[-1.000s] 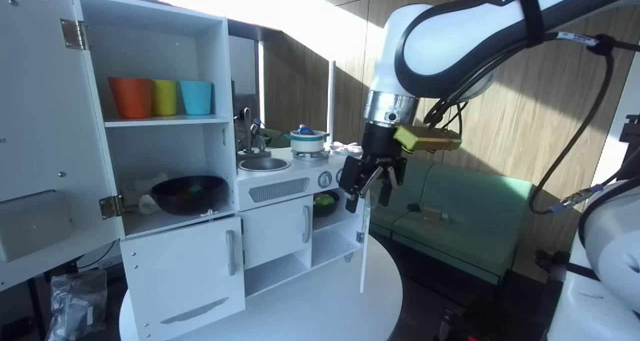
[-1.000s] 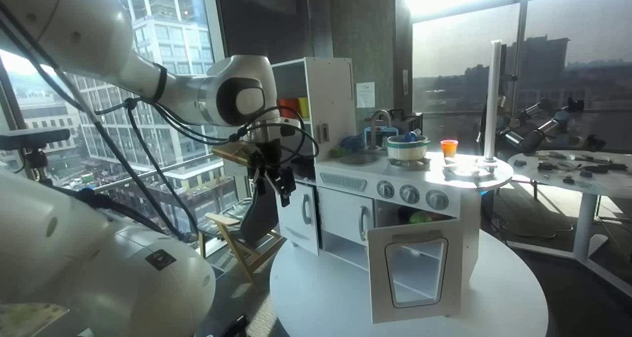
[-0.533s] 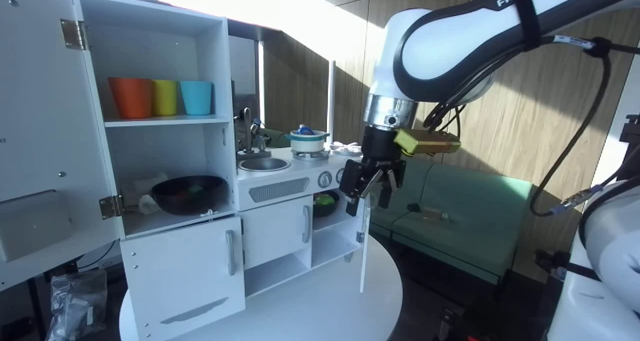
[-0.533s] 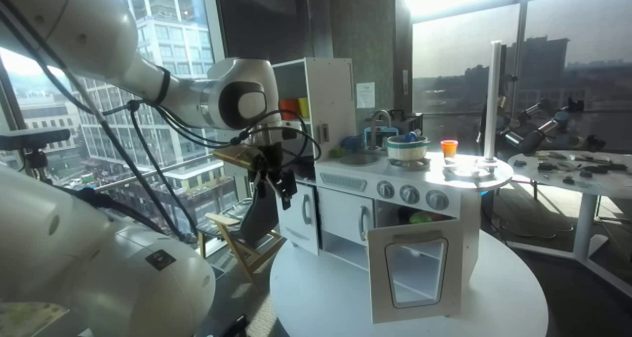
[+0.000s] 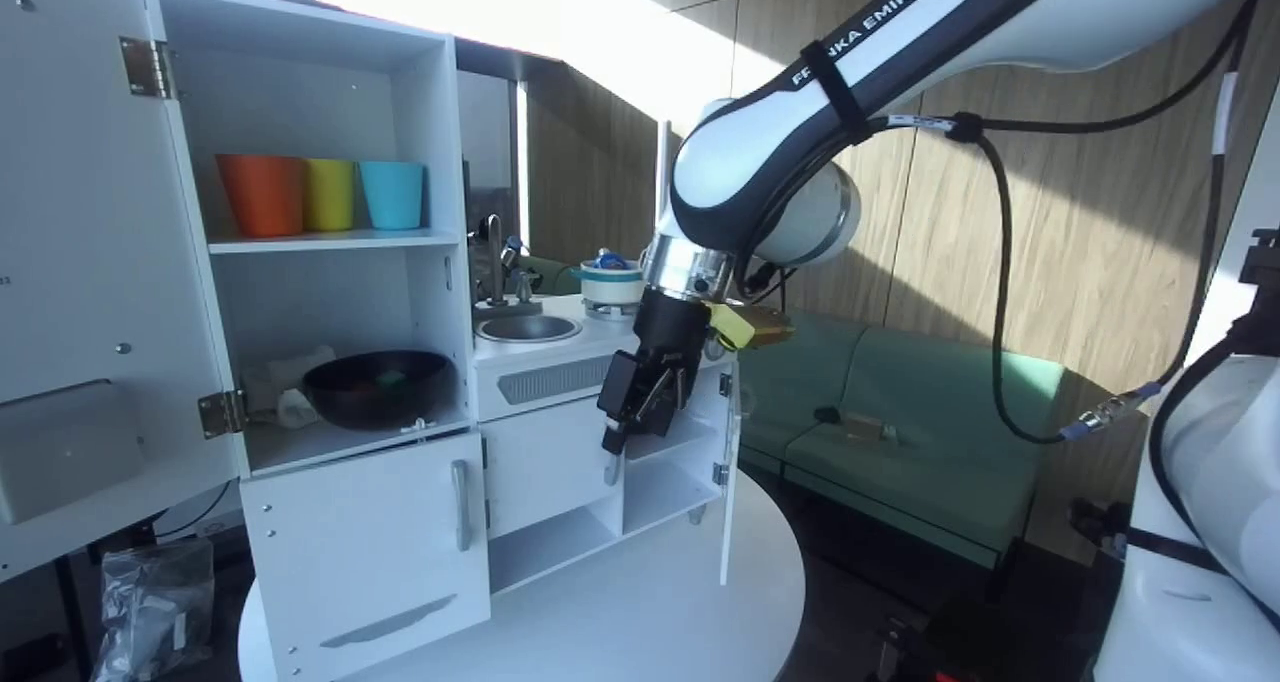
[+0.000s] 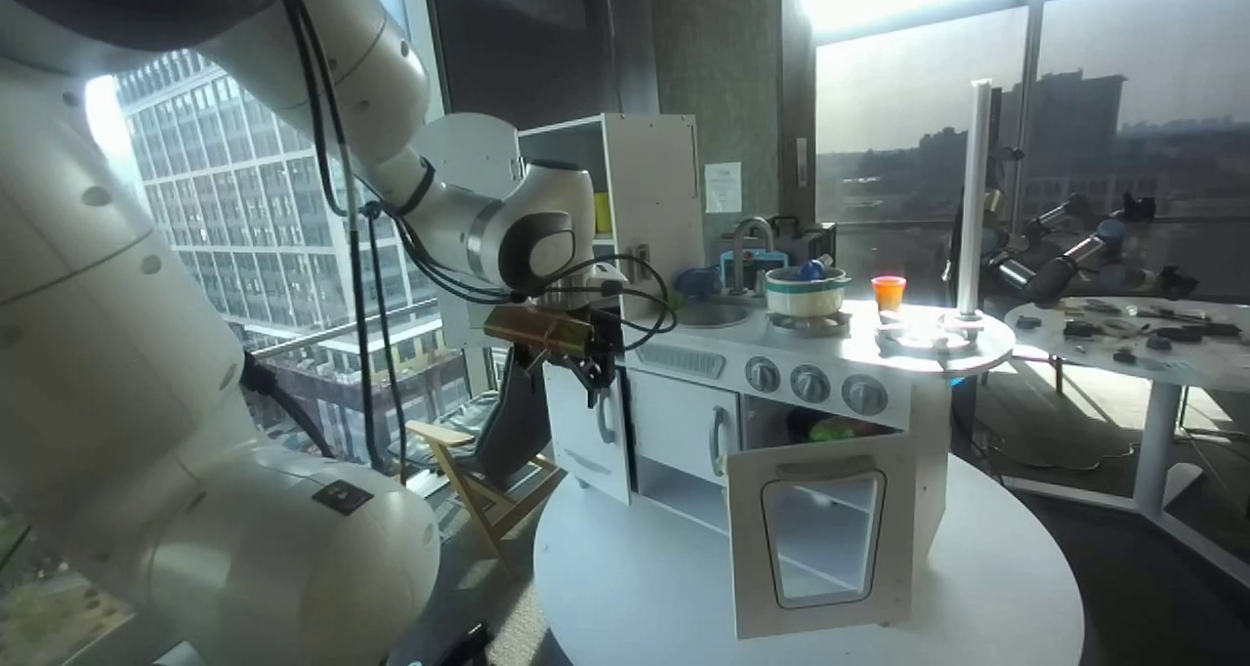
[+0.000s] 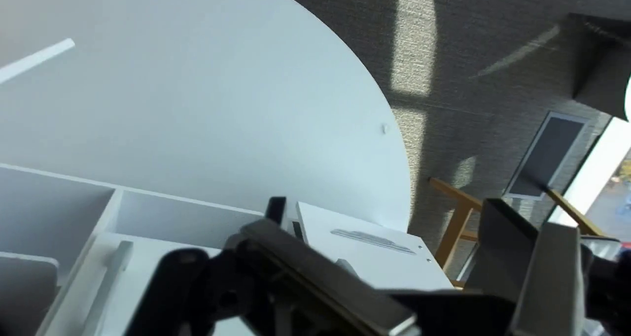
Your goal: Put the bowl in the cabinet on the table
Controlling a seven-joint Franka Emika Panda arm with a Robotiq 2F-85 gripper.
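The bowl (image 6: 803, 423) shows as a dark shape with a green object in the cabinet's upper right compartment. In the exterior view facing the tall shelves, it is hidden behind my gripper. The cabinet, a white toy kitchen (image 5: 545, 452), stands on the round white table (image 5: 660, 622); both also show in the wrist view, the table at its upper left (image 7: 222, 94). My gripper (image 5: 636, 432) is open and empty, tilted, in front of the middle door; it also shows in an exterior view (image 6: 571, 381). In the wrist view the gripper (image 7: 389, 222) has its fingers wide apart.
A wider black bowl (image 5: 380, 390) sits on the tall unit's lower shelf, under orange, yellow and blue cups (image 5: 392, 196). The tall door (image 5: 90, 242) hangs open. The oven door (image 6: 820, 539) stands open toward the front. A pot (image 6: 806, 292) and orange cup (image 6: 888, 293) stand on top.
My gripper has moved toward the cabinet's middle door and tilted, staying open. In an exterior view it now covers the small bowl, which showed there before. The cabinet and doors have not moved.
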